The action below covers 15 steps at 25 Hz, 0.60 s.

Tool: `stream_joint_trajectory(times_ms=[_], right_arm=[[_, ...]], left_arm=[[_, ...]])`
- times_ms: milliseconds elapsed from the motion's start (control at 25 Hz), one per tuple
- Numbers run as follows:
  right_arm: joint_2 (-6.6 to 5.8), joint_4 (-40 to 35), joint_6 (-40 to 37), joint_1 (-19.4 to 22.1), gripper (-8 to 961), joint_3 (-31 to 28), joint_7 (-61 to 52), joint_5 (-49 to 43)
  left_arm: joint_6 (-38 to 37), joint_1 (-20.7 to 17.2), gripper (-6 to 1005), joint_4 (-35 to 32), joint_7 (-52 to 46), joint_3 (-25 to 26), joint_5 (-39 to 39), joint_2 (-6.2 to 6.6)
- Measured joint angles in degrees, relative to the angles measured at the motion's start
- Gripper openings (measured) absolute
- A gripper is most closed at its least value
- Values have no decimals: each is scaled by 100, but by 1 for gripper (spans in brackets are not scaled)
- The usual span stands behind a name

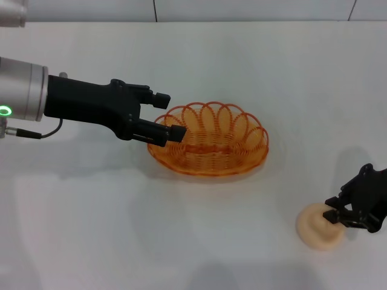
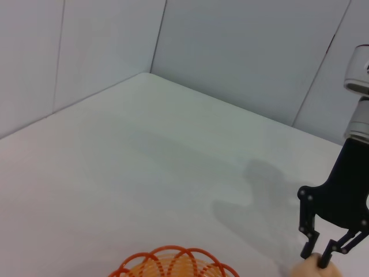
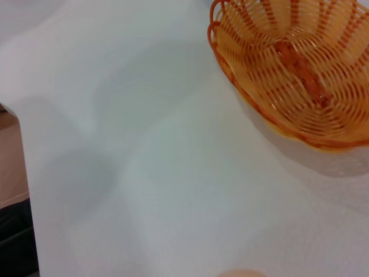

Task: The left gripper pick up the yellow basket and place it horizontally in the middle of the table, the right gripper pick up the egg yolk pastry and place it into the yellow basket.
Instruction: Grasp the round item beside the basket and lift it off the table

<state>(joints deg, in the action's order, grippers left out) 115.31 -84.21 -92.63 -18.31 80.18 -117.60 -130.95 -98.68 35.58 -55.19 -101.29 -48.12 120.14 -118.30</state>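
Observation:
The yellow basket [image 1: 211, 142] lies flat on the white table [image 1: 121, 229], near its middle, long side across. My left gripper [image 1: 168, 116] is open at the basket's left end, one finger outside the rim and one over it. The egg yolk pastry [image 1: 314, 229] lies on the table at the front right. My right gripper [image 1: 338, 219] is right at the pastry's right side, touching or just above it. The left wrist view shows the basket rim [image 2: 173, 265], the right gripper [image 2: 315, 258] and a sliver of pastry [image 2: 301, 271]. The right wrist view shows the basket [image 3: 300, 75], empty.
A grey panelled wall [image 2: 242, 52] stands along the table's far edge. The table's near-left edge [image 3: 23, 190] shows in the right wrist view. Bare tabletop lies between the basket and the pastry.

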Motion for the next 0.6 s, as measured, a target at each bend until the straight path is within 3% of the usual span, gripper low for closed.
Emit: stream_joint_trajectory(times_ms=[600], right_arm=[[0, -75, -54, -41, 54, 26, -69, 37]], left_arm=[[7, -16, 882, 0, 21, 40, 0, 1]])
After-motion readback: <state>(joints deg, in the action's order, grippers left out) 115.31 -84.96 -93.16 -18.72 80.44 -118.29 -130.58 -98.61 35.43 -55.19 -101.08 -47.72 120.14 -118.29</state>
